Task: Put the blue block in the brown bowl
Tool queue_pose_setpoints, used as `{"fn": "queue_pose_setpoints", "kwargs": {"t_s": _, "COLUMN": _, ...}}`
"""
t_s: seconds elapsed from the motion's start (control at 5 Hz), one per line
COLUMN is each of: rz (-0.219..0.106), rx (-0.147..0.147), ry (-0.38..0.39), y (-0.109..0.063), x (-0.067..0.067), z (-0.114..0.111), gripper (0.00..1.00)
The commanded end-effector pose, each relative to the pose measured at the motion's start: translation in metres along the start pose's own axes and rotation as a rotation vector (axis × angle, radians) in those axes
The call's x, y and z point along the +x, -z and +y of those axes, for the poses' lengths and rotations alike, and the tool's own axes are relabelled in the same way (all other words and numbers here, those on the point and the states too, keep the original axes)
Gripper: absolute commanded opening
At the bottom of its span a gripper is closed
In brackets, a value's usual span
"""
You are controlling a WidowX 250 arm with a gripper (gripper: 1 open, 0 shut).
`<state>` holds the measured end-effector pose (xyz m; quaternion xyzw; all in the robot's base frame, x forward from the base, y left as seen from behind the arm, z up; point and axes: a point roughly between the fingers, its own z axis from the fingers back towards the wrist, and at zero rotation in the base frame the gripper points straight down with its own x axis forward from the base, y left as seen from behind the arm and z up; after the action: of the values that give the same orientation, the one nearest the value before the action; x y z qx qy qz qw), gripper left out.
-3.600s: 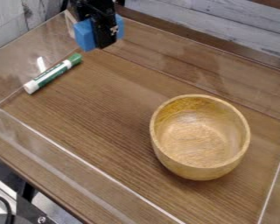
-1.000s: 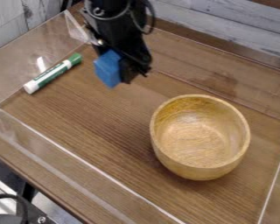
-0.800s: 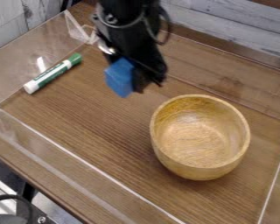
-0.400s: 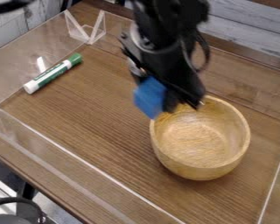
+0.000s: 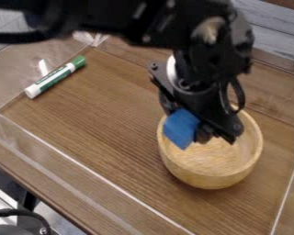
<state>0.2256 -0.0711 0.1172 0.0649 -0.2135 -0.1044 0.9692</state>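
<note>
A black pincer (image 5: 201, 128) pinching the matte blue block (image 5: 183, 128) hangs above the round, grainy, thick-rimmed brown bowl (image 5: 242, 163).

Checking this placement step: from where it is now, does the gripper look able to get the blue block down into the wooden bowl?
Probably yes. The gripper holds the blue block over the bowl's open hollow, and nothing shows in the bowl beneath it.
</note>
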Motion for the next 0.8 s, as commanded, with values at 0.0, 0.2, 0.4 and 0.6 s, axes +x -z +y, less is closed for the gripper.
{"fn": "queue_pose_setpoints", "kwargs": {"t_s": 0.0, "rz": -0.039, "rx": -0.014, "ry": -0.018, "y": 0.0007, "x": 0.0032, "z": -0.0031, "gripper": 0.00}}
{"fn": "queue_pose_setpoints", "kwargs": {"t_s": 0.2, "rz": -0.027, "rx": -0.028, "ry": -0.034, "y": 0.0041, "x": 0.0008, "z": -0.0045, "gripper": 0.00}}
{"fn": "queue_pose_setpoints", "kwargs": {"t_s": 0.4, "rz": -0.013, "rx": -0.046, "ry": -0.044, "y": 0.0080, "x": 0.0012, "z": -0.0040, "gripper": 0.00}}
{"fn": "queue_pose_setpoints", "kwargs": {"t_s": 0.6, "rz": 0.003, "rx": -0.065, "ry": -0.059, "y": 0.0098, "x": 0.0017, "z": -0.0031, "gripper": 0.00}}
